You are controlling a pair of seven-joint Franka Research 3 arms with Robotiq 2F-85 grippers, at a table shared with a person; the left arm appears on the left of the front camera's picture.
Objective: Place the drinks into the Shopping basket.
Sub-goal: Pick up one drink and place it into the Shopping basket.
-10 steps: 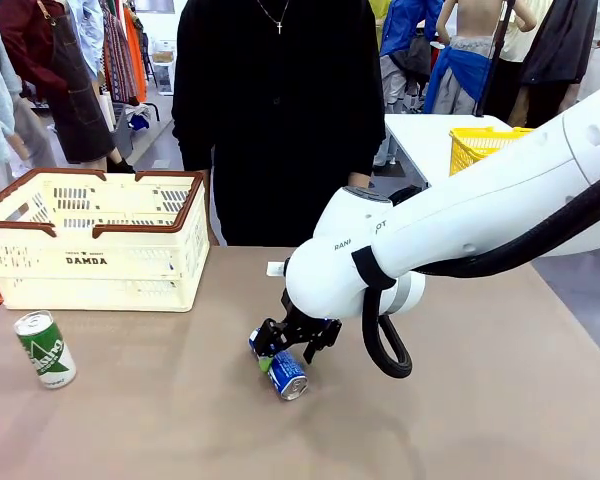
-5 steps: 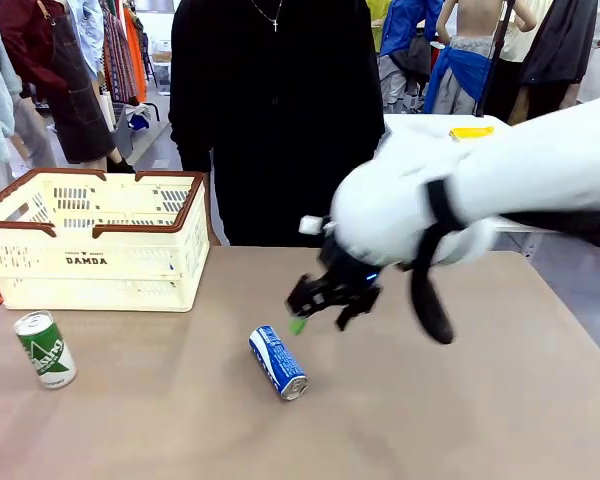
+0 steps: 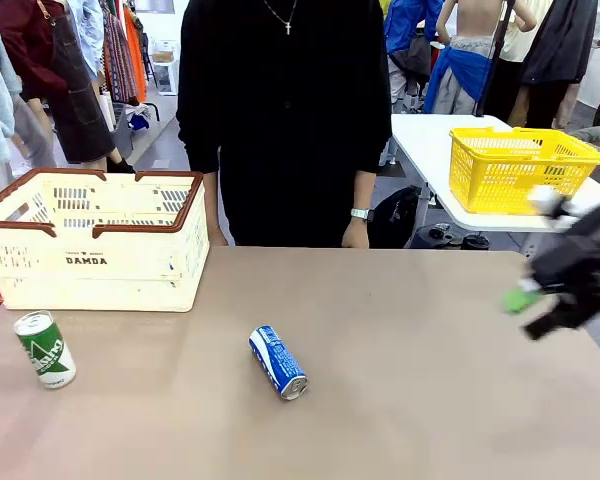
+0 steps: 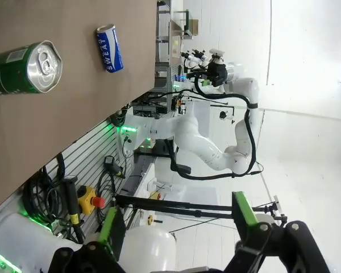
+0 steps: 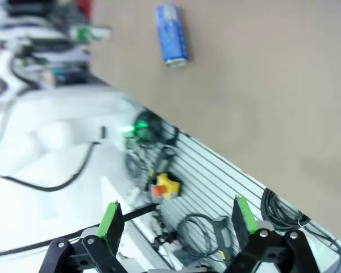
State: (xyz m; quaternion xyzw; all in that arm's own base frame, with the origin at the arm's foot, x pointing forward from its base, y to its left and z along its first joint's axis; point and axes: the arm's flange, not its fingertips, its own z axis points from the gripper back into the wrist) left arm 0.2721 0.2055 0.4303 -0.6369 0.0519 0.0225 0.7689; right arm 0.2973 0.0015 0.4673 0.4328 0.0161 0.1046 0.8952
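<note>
Right gripper [image 3: 532, 312] withdrawn from blue can [image 3: 278, 362] to right edge of table [image 3: 430, 390]; jaws wide, empty. Left gripper [image 4: 177, 222]: jaws wide, empty. Blue can: on its side, mid-table. Green can [image 3: 45, 349]: upright, near left edge, just in front of basket [image 3: 95, 275], outside it.

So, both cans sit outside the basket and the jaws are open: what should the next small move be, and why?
Probably bring the right gripper over the blue can and line its open jaws across the can's body. That can lies on its side, outside the Shopping basket, and the gripper hangs empty at the right edge of the table.
</note>
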